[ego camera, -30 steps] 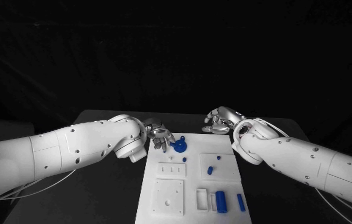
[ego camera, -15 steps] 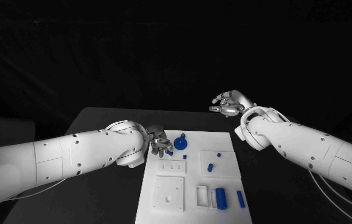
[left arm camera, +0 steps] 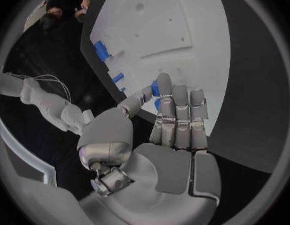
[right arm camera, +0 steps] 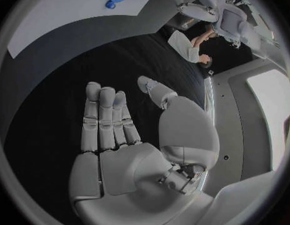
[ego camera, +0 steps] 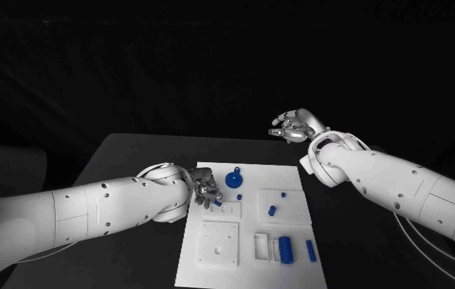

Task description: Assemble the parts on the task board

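Landmark: task board (ego camera: 254,272), white plate mid-desk. Near edge of it: a thick blue cylinder (ego camera: 285,247) and a thin blue pin (ego camera: 310,251) lying loose beside a white block, not seated. Board middle: small blue peg (ego camera: 272,210), tilted, can't tell if it's in its hole. Left edge of board: left hand (ego camera: 207,191), fingers close together over the plate, a small blue part (left arm camera: 155,88) at the fingertips; looks pinched, not certain. Far end of board: blue round part (ego camera: 234,181) sitting on the plate. Beyond the board: right hand (ego camera: 296,126), raised off the desk, fingers half curled, holding nothing. Judgement: early stage, most parts unplaced.
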